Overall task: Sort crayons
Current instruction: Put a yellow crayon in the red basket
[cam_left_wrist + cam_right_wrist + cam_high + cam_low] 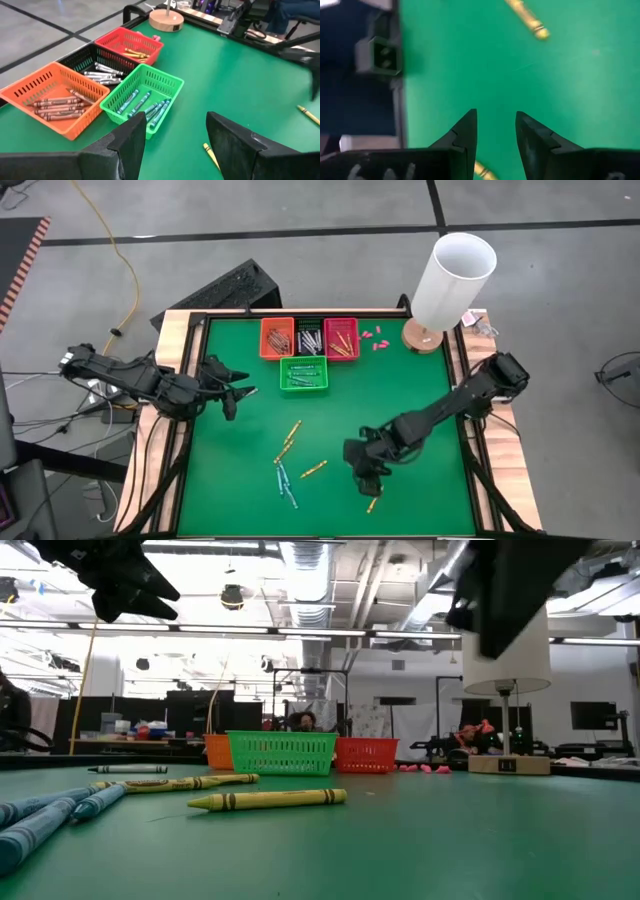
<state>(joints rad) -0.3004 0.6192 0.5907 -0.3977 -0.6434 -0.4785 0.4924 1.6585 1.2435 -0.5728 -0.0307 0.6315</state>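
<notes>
a: two fingers of your right gripper [495, 132] stood apart with nothing between them, pointing down at the green table [420, 400]. why there?

b: because a yellow crayon [371, 504] lay just beside them, toward the near edge. you seemed to be lining up on it.

a: and your left gripper [172, 145]?

b: it hung by the left side, fingers spread and empty, near the green basket [303, 375]. i'd say you parked it there to wait.

a: where were the other crayons?

b: several loose crayons [288, 461], yellow and blue, lay mid-table between the arms. most of the rest were already sorted by colour: brownish ones in the orange basket [277, 337], grey in the black basket [309, 337], yellow in the red basket [341, 338], blue in the green one.

a: so the yellow belonged in the red one?

b: that was my reading.
</notes>
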